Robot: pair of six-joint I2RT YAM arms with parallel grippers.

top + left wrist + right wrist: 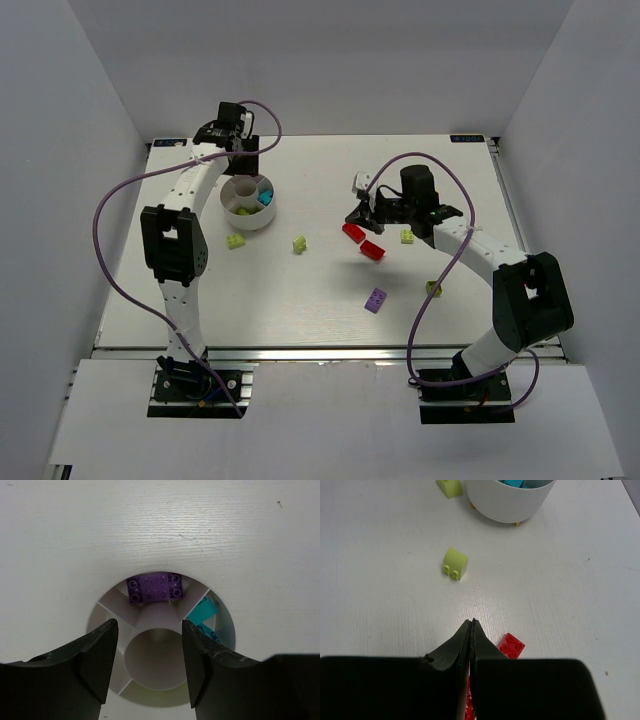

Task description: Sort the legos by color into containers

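- so the dish (247, 222), upper left of the top view, already has a purple brick (155, 588), cyan ones (204, 611) and a lime one (243, 210) in its wedges
- left gripper (149, 630) hangs over it, jaws apart, nothing in them
- right gripper (472, 625), mid-frame, is pinched closed and empty, just above two red bricks (353, 231)
- left to sort: both reds, four loose limes (299, 244), one loose purple (376, 300). I'd say roughly a third done

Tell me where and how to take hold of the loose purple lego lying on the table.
Grip the purple lego across its two long side walls, coming straight down from above. It seems to lie flat on the table, long axis slanting from near-left to far-right, so span its narrow width. Nothing touches its sides.
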